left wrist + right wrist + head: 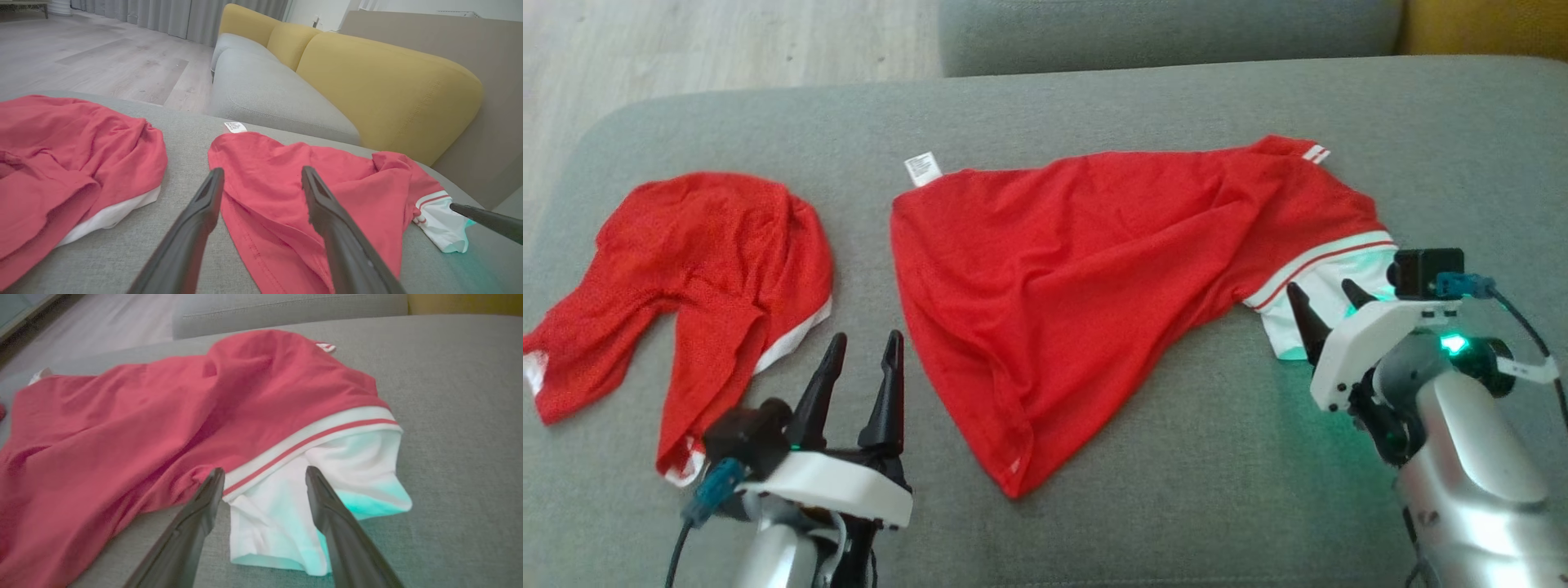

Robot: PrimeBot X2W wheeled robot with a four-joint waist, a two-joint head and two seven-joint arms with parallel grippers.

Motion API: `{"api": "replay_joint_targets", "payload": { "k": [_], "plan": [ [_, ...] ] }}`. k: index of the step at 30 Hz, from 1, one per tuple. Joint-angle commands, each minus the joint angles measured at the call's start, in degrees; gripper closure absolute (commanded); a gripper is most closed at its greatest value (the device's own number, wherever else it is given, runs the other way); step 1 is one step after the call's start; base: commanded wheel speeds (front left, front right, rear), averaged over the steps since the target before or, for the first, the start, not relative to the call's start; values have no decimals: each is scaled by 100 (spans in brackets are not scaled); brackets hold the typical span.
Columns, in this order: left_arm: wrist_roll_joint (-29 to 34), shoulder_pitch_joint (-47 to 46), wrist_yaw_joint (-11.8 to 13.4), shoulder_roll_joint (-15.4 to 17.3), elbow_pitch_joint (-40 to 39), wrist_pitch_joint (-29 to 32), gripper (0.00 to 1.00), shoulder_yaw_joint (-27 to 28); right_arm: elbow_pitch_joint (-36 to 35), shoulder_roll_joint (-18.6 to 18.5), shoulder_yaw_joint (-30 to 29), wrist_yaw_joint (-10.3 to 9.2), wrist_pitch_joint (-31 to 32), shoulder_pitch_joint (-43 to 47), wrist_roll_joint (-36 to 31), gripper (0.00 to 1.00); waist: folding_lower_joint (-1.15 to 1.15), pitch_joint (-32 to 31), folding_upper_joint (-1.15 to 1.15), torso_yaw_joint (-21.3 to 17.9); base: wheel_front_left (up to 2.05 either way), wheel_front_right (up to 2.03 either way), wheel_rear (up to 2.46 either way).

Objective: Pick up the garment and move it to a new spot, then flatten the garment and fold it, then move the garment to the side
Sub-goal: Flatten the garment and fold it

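Lying across the centre of the frame on the grey cushion [1176, 490], red garment [1078, 286] runs left to right. White-trimmed end sits just ahead of right gripper [1321, 287], jaws spread, empty. Left gripper [866, 339], also released, flanks its left edge.

Soft, even daylight fell throughout; a green glow tinted the garment [367, 498] at lower right; focus was slightly soft.
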Motion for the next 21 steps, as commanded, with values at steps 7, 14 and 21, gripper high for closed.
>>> {"api": "replay_joint_targets", "payload": {
  "k": [7,14,21],
  "plan": [
    [-29,-289,-17,29,-162,-52,0,244,513,-57,-136,43,276,-464,-153,0,0,102,0,157,0,0,0],
    [-19,-295,-25,29,-184,-52,0,304,761,-149,-439,43,390,-508,-221,0,0,180,0,129,0,0,0],
    [-21,-319,-32,29,-144,-52,0,341,751,-128,-800,43,306,-480,-357,0,0,176,0,36,0,0,0]
  ]
}}
